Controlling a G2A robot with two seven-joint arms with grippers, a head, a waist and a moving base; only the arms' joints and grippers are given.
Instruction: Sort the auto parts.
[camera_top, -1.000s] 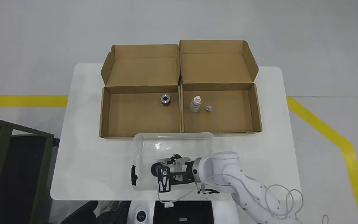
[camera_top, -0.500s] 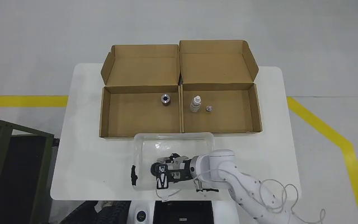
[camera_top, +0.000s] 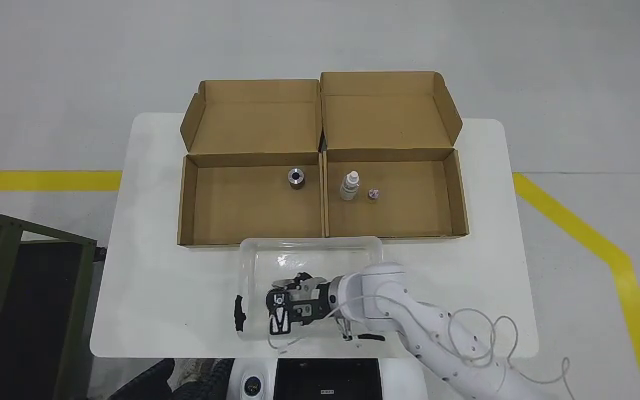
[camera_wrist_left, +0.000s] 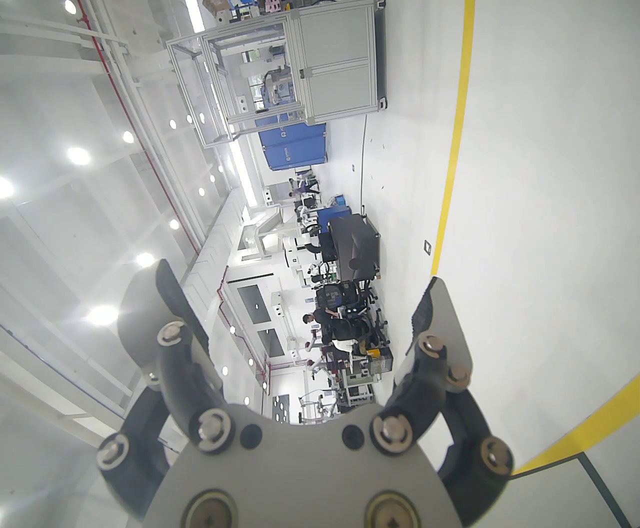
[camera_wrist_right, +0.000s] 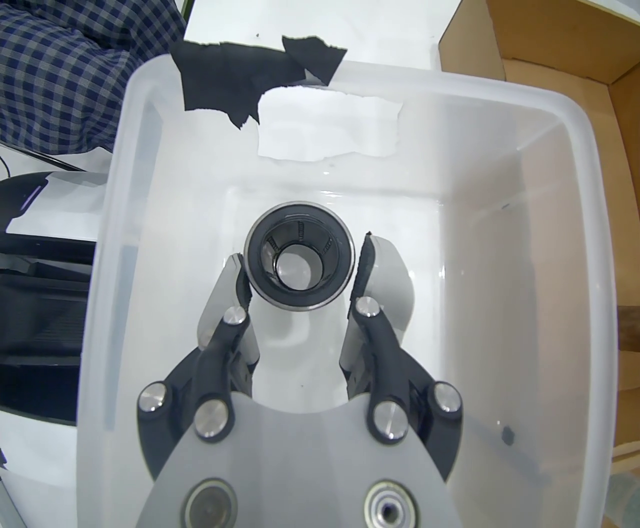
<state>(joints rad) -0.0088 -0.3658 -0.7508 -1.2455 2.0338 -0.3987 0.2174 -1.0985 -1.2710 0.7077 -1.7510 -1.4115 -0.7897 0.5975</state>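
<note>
White table (camera_top: 150, 200): two open cardboard boxes across its middle and a clear plastic bin (camera_top: 250, 262) at the near edge. The right gripper (camera_wrist_right: 301, 262) sits down in the bin, jaws narrowly apart on either side of a black sleeve bearing (camera_wrist_right: 300, 225). The bearing's bore axis points back toward the wrist. The left gripper (camera_wrist_left: 300, 277) gapes wide and holds nothing. The left box (camera_top: 200, 220) holds one similar ring (camera_top: 295, 177). The right box (camera_top: 450, 215) holds a small white bottle (camera_top: 349, 184) and a tiny part (camera_top: 373, 194).
</note>
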